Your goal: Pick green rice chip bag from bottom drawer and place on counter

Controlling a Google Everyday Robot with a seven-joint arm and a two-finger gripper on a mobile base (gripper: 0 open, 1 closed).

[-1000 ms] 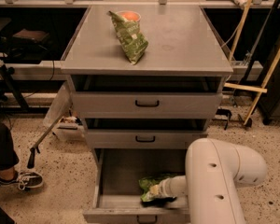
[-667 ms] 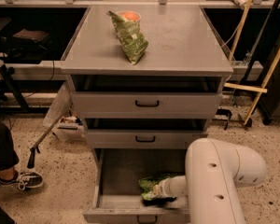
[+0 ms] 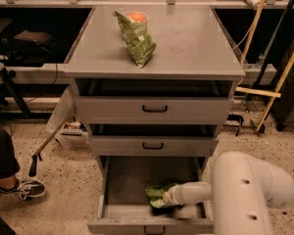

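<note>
The bottom drawer (image 3: pixel 122 180) is pulled open. The bright green rice chip bag (image 3: pixel 157 194) lies inside it near the front, right of the middle. My white arm reaches down into the drawer from the right, and my gripper (image 3: pixel 165 198) is at the bag, touching it. The arm hides the bag's right part. The grey counter (image 3: pixel 196 43) on top of the cabinet carries a darker olive-green narrow bag (image 3: pixel 137 39) leaning at its left middle.
An orange-filled cup (image 3: pixel 135 16) stands behind the olive bag. The two upper drawers (image 3: pixel 154 109) are slightly ajar. A person's leg and shoe (image 3: pixel 19 187) and a cane-like stick (image 3: pixel 44 148) are on the floor at left. Wooden poles (image 3: pixel 279 82) lean at right.
The gripper has closed at the bag and the arm has shifted slightly; the bag stays where it was in the bottom drawer.
</note>
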